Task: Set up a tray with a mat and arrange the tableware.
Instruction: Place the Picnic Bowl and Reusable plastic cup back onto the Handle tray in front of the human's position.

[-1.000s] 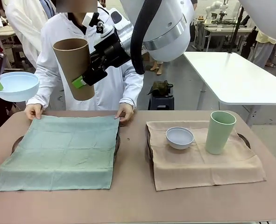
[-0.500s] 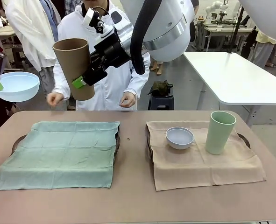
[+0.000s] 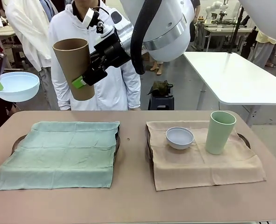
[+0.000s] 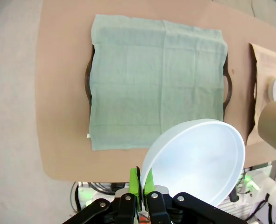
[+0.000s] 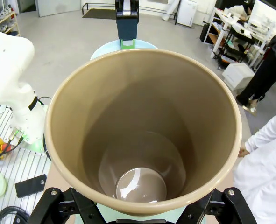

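The left gripper (image 4: 141, 183) holds the light blue bowl (image 3: 15, 86) in the air, over the table's (image 3: 133, 196) near edge; its jaws are pinched tight on the bowl's rim, one green pad on each side of the wall. The right gripper (image 3: 81, 79) carries the tan-brown cup (image 3: 74, 67) high over the near part of the table, its jaws spread wide around the cup's lower body, the mouth tilted up and left. Below, a green mat (image 3: 60, 153) covers the left tray (image 3: 17, 140). On the beige mat (image 3: 203, 163) at right stand the greyish white bowl (image 3: 179, 137) and the pale green cup (image 3: 219, 132), near each other but apart. A person (image 3: 98, 88) in a white coat stands at the far side.
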{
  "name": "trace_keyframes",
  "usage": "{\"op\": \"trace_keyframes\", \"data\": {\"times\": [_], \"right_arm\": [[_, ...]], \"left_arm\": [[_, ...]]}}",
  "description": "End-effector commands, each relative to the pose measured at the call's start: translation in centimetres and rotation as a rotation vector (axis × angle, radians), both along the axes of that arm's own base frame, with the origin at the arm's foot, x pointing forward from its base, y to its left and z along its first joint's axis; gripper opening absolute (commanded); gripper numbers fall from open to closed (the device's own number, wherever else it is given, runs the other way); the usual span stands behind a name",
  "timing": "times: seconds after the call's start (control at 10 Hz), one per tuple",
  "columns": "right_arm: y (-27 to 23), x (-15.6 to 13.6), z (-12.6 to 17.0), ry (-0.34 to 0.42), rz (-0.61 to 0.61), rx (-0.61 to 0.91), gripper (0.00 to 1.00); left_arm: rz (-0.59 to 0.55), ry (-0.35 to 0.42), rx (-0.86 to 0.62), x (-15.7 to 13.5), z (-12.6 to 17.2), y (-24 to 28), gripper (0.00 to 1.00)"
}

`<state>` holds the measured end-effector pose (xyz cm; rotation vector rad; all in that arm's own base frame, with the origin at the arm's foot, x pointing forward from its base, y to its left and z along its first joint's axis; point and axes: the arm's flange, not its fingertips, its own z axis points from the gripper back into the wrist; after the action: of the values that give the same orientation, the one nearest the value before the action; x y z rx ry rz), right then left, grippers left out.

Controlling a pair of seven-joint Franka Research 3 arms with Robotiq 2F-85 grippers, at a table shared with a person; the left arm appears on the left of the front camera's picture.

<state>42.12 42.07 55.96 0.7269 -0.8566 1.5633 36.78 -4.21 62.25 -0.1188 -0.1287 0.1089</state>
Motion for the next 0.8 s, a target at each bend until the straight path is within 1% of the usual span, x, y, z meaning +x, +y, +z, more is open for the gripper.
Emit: {"op": "trace_keyframes", "data": {"times": [0.0, 0.1, 0.2, 0.3, 0.7], "right_arm": [[0.0, 0.0, 0.0, 0.0, 0.0, 0.0, 0.83], [-0.8, 1.4, -2.7, -0.022, -0.007, 0.029, 0.83], [-1.2, 2.4, -5.4, -0.038, -0.023, 0.048, 0.83], [-1.6, 3.3, -8.1, -0.04, -0.025, 0.07, 0.83], [-1.2, 4.2, -15.3, 0.049, -0.024, 0.114, 0.83]], "left_arm": [[0.0, 0.0, 0.0, 0.0, 0.0, 0.0, 0.04], [-0.024, 0.009, -0.001, 1.5, -2.8, 0.5, 0.04], [-0.043, 0.044, -0.004, 2.4, -5.1, 0.7, 0.04], [-0.061, 0.047, -0.009, 3.2, -7.3, 0.9, 0.04], [-0.086, 0.048, -0.048, 4.6, -13.9, 1.8, 0.04]]}}
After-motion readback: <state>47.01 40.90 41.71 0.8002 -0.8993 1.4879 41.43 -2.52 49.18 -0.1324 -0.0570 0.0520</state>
